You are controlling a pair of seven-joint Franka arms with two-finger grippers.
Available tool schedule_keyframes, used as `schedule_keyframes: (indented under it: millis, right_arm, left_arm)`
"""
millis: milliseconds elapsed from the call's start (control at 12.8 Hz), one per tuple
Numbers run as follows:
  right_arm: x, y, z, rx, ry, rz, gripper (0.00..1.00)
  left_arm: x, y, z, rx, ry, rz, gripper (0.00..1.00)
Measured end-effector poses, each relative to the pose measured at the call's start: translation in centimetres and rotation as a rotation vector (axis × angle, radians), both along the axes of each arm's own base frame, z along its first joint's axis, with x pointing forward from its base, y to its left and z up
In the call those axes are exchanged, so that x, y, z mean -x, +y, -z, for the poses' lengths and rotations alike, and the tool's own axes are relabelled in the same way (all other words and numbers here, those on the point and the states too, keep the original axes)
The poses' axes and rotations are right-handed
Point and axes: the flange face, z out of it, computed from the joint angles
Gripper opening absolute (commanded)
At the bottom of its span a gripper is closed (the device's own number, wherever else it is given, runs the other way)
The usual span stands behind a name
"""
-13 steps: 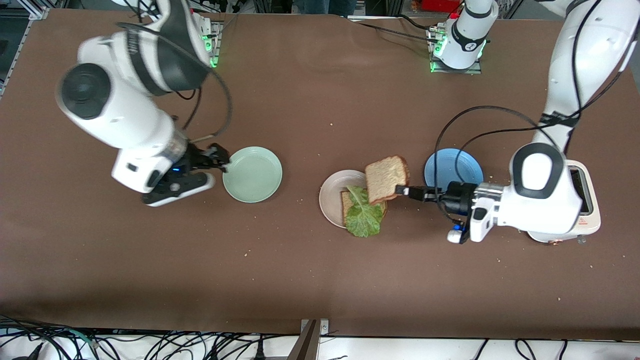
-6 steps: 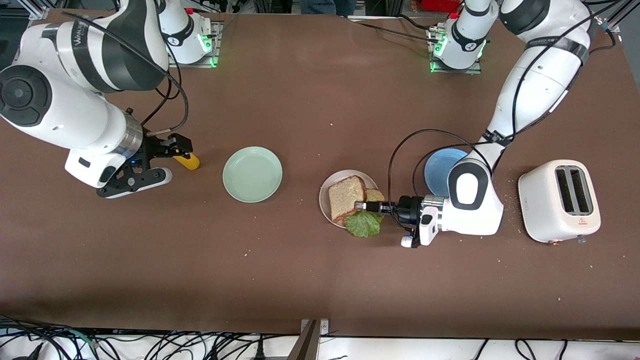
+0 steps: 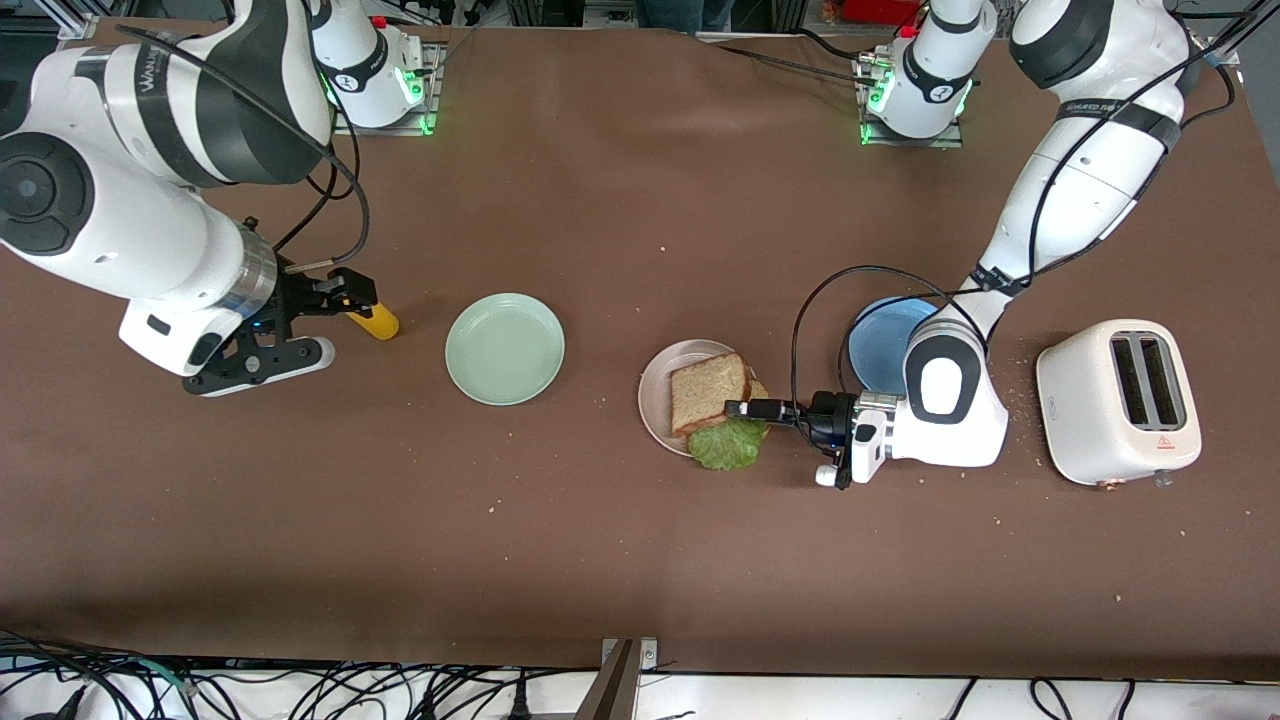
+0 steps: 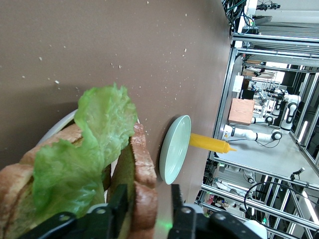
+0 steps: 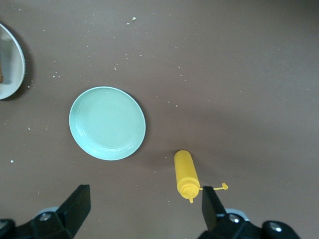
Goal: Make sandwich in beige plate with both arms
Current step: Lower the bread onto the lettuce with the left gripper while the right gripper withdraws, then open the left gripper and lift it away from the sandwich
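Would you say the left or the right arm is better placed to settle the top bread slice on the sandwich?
Left. Its gripper is at the top slice on the beige plate; the right gripper waits open above the yellow bottle.

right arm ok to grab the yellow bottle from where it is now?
Probably yes. The right gripper hangs open right above the yellow bottle, which lies flat on the bare table; nothing lies between them, and the mint-green plate sits apart from it.

Brown bread slices (image 3: 708, 391) sandwich ruffled lettuce (image 3: 727, 446) on the beige plate (image 3: 656, 392).
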Motion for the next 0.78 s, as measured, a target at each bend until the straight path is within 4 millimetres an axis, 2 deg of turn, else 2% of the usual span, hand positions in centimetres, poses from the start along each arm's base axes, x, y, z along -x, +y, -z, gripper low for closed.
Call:
schedule_keyframes:
  millis: [313,783]
  right_arm:
    - [-0.7,-3.0,0.4,0.010,0.008,0.049,0.99]
    - [-2.1,-7.4,3.1,0.038,0.058,0.073,0.99]
  left_arm:
    - [-0.7,0.4,-1.7,-0.012,-0.051,0.009,1.00]
    - [-3.0,2.9,-9.2,-0.250,-0.315,0.167,1.00]
